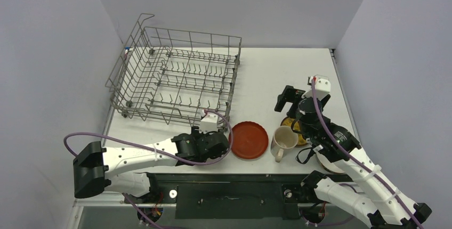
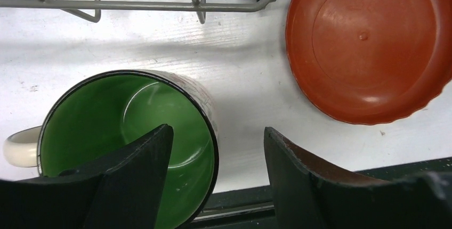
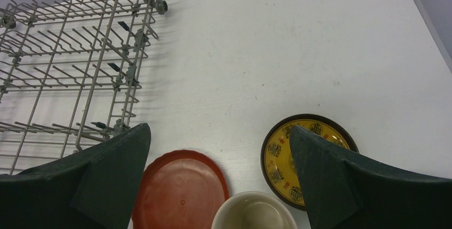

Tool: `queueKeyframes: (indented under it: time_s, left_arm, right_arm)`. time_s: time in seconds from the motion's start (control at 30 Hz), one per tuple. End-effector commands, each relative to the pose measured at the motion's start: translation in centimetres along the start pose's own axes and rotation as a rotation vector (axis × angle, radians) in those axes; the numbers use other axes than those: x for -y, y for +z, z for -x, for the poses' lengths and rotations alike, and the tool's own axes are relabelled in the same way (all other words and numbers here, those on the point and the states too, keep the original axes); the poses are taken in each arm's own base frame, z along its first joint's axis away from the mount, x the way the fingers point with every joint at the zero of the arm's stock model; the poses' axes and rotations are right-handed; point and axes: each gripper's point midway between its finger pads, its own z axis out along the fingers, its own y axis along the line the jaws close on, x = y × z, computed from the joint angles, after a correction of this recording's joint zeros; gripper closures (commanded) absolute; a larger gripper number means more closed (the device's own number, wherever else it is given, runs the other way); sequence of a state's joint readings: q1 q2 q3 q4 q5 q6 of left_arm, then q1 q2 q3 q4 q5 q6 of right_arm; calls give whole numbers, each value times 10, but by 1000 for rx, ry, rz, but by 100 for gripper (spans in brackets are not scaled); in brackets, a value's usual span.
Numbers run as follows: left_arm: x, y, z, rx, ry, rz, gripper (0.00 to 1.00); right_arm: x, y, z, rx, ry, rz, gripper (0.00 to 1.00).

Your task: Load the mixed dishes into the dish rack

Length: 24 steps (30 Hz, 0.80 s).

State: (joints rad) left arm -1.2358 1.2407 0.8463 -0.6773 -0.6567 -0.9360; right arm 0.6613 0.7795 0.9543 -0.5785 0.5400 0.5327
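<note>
Two pincers gape wide: the left pincer [image 2: 217,133] straddles the wall of the green-lined mug [image 2: 106,117], upright on the worktop [image 3: 298,42] just beside the dish rack [image 1: 176,77], contact unclear; the right pincer [image 3: 218,129] holds nothing

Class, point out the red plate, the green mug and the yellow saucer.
Red plate [image 1: 248,140]: top external view, its middle.
Green mug [image 2: 90,128]: left wrist view, its inner wall.
Yellow saucer [image 3: 277,160]: right wrist view, left part of its face.
</note>
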Motion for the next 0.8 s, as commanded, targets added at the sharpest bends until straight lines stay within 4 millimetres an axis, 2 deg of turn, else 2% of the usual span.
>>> queueKeyframes:
  time_s: [0.0, 0.1, 0.33, 0.4, 0.47, 0.67, 0.77]
  left_arm:
    - [3, 7, -5, -21, -9, 29, 40]
    - [2, 14, -14, -51, 21, 60, 43]
    - [2, 18, -16, -70, 58, 92, 51]
    - [4, 19, -17, -77, 64, 89, 58]
    - [4, 19, -16, -75, 69, 89, 72]
    - [17, 12, -9, -85, 87, 24, 96]
    - [31, -1, 3, -88, 105, -45, 100]
  right_arm:
    - [-5, 3, -1, -4, 19, 14, 2]
    - [-6, 3, 0, -7, 17, 18, 2]
    - [-4, 4, -4, -14, 6, 10, 2]
    - [-4, 4, -4, -17, 1, 9, 2]
    - [-3, 4, -4, -16, -3, 6, 2]
    - [0, 4, -4, -13, -20, -7, 2]
    - [3, 4, -5, -17, -32, -13, 2]
